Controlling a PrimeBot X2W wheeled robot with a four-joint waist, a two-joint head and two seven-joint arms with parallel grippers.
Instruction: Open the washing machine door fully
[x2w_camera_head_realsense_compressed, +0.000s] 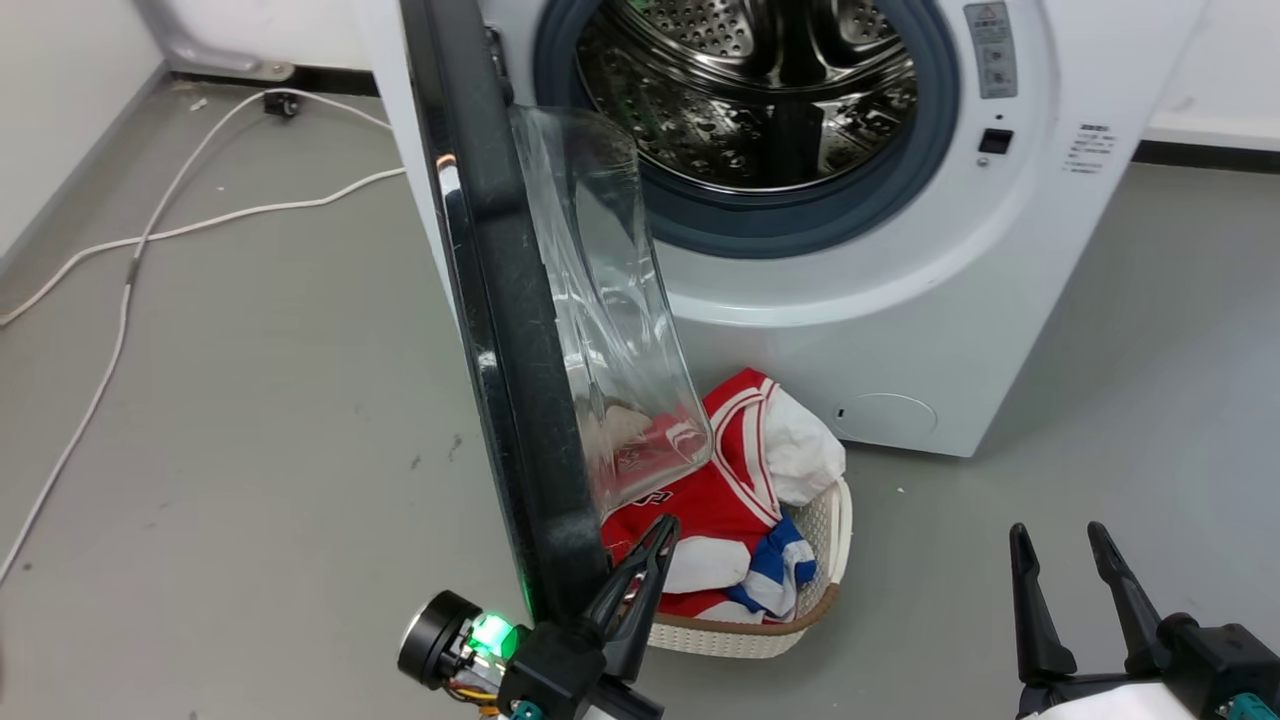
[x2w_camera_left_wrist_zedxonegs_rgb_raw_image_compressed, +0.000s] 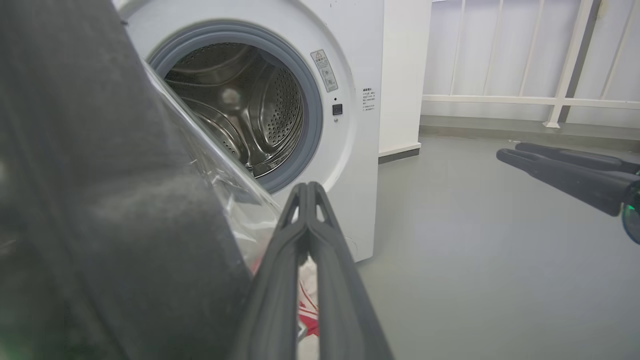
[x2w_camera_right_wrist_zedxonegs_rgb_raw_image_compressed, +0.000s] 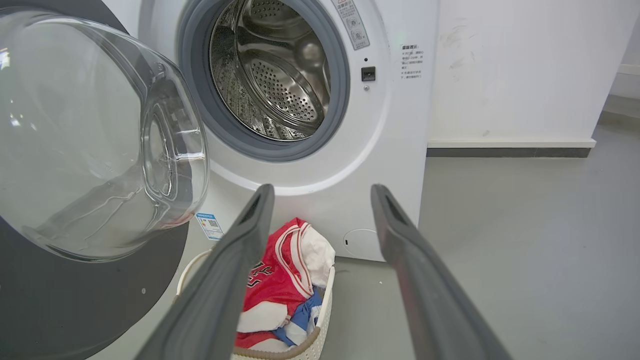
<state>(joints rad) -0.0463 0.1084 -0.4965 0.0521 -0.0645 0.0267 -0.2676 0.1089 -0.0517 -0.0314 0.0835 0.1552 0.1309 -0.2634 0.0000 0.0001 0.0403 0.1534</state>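
Left pincer (x2w_camera_head_realsense_compressed: 655, 540) pressed shut, empty, just beside washing machine door (x2w_camera_head_realsense_compressed: 500, 300) lower edge; right pincer (x2w_camera_head_realsense_compressed: 1068, 540) spread, idle. Door abt halfway, roughly square to washing machine (x2w_camera_head_realsense_compressed: 900, 340); more outward swing prob. needed.

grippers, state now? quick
Left gripper: closed, holding nothing, beside the edge of the washing machine door.
Right gripper: open, empty.
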